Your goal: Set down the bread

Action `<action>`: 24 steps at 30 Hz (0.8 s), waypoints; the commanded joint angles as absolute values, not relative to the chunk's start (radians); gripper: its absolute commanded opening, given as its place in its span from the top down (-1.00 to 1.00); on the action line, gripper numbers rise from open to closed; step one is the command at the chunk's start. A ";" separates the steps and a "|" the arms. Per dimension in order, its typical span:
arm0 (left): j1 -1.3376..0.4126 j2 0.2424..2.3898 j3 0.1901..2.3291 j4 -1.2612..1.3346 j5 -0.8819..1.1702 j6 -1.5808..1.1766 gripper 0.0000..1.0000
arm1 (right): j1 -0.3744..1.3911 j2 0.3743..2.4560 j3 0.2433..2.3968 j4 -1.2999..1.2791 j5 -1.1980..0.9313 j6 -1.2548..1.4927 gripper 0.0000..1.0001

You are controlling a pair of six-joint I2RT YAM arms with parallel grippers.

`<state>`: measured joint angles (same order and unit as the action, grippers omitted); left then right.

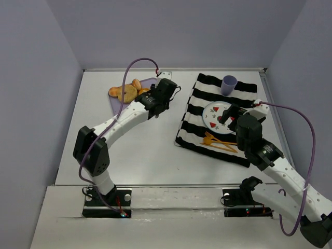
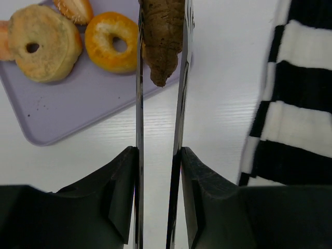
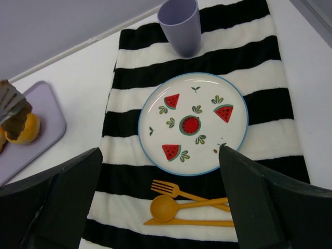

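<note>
The bread (image 2: pixel 162 36) is a dark brown, lumpy pastry. My left gripper (image 2: pixel 162 15) is shut on it between thin metal fingers and holds it over the right edge of the lilac tray (image 2: pixel 62 114). In the top view the left gripper (image 1: pixel 148 98) sits at the tray's right side (image 1: pixel 151 82) and hides the bread. The right wrist view shows the bread (image 3: pixel 15 120) at the far left. My right gripper (image 1: pixel 231 118) is open and empty, and hovers over the right edge of the watermelon plate (image 3: pixel 193 123).
On the tray lie a golden ring doughnut (image 2: pixel 111 41), a pale bagel (image 2: pixel 41 41) and another pastry (image 2: pixel 72 9). A striped placemat (image 1: pixel 197 140) holds the plate (image 1: pixel 213 111), a lilac cup (image 1: pixel 229 84) and orange cutlery (image 1: pixel 218 141).
</note>
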<state>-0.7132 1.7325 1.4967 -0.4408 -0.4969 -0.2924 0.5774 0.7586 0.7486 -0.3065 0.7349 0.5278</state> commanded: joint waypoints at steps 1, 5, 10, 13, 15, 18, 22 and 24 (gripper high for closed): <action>-0.802 1.559 1.450 -0.310 -0.433 -0.243 0.40 | 0.584 0.730 0.744 -0.259 0.781 0.546 -1.00; -0.877 1.520 1.402 -0.195 -0.301 -0.233 0.40 | 0.584 0.672 0.729 -0.261 0.801 0.572 -1.00; -0.954 1.589 1.448 -0.140 -0.219 -0.224 0.39 | 0.584 0.597 0.701 -0.261 0.804 0.577 -0.99; -1.009 1.681 1.494 -0.130 -0.198 -0.209 0.38 | 0.584 0.552 0.686 -0.261 0.807 0.577 -0.99; -1.028 1.718 1.515 -0.132 -0.189 -0.207 0.36 | 0.584 0.526 0.678 -0.261 0.807 0.575 -0.99; -1.048 1.782 1.554 -0.135 -0.170 -0.210 0.29 | 0.584 0.506 0.669 -0.261 0.811 0.572 -0.99; -1.063 1.841 1.594 -0.138 -0.166 -0.210 0.16 | 0.584 0.488 0.663 -0.261 0.808 0.568 -0.99; -1.069 1.871 1.618 -0.147 -0.167 -0.209 0.05 | 0.584 0.483 0.663 -0.262 0.805 0.566 -0.99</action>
